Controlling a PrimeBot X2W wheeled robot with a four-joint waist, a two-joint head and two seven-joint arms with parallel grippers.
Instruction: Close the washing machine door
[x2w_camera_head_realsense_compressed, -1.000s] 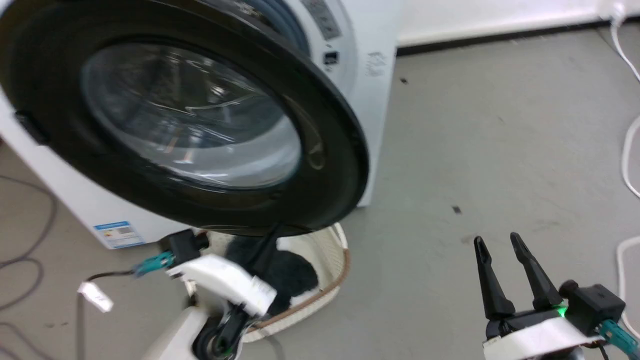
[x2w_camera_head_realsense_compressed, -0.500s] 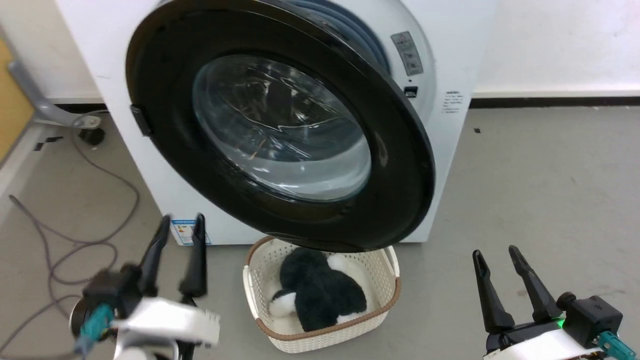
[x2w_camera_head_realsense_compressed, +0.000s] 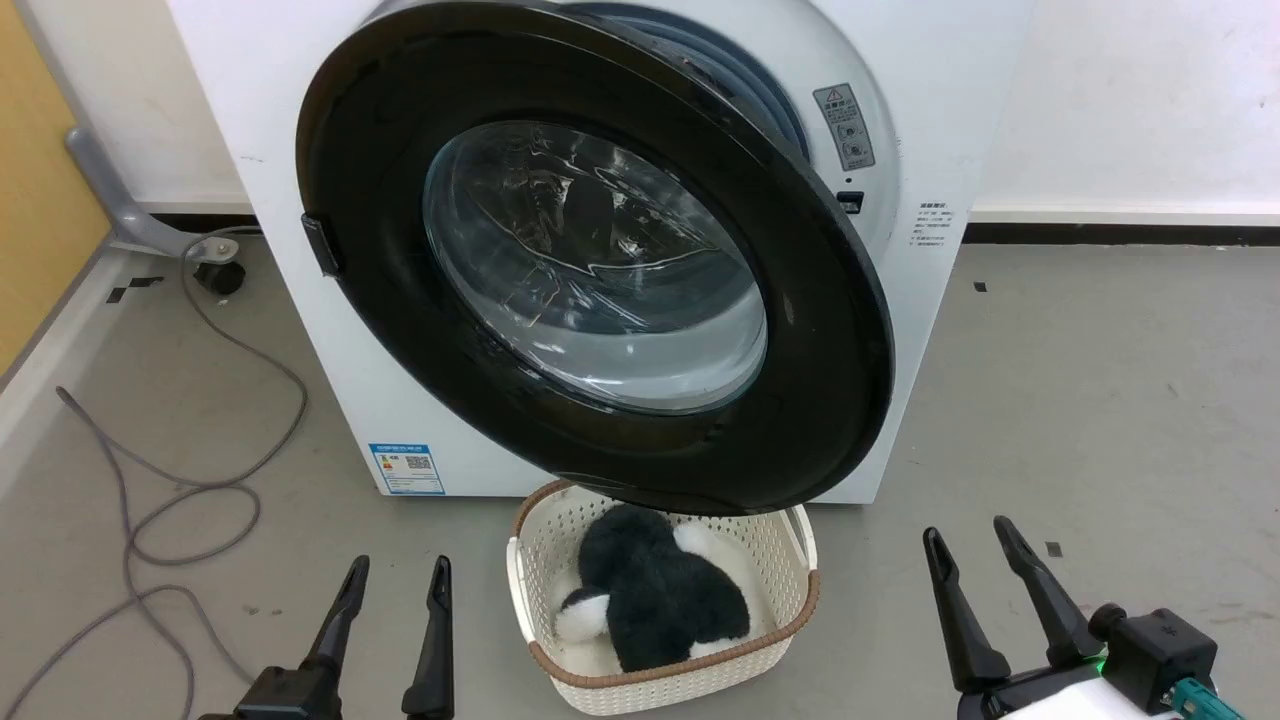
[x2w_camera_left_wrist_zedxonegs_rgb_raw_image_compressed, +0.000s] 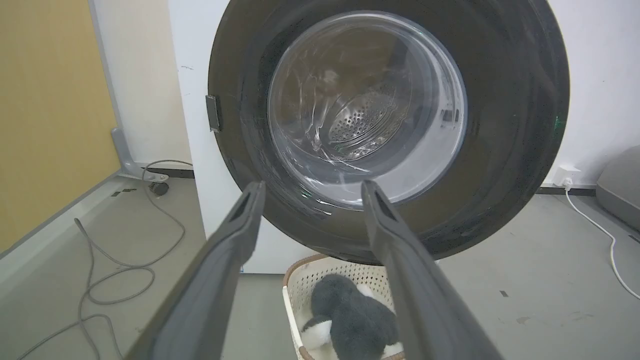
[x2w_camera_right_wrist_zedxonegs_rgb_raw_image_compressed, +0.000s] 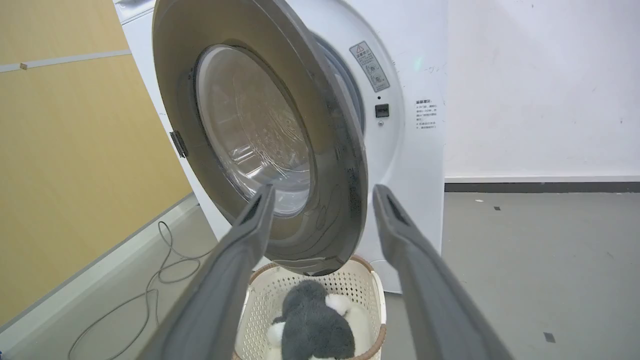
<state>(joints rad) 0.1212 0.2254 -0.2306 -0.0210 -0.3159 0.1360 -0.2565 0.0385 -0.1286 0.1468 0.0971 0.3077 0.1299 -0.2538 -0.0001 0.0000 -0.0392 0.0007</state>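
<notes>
Washing machine door (x2w_camera_head_realsense_compressed: 600, 270) ajar, not yet pushed shut; left claw (x2w_camera_head_realsense_compressed: 399, 562) and right claw (x2w_camera_head_realsense_compressed: 967, 530) spread, empty, not touching it.

You've got a cream perforated basket (x2w_camera_head_realsense_compressed: 660, 692) on the grey floor (x2w_camera_head_realsense_compressed: 1050, 400), holding a black-and-white plush toy (x2w_camera_head_realsense_compressed: 655, 600). A grey cable (x2w_camera_head_realsense_compressed: 304, 400) loops along the floor's left side, below a yellow panel (x2w_camera_head_realsense_compressed: 40, 150).
</notes>
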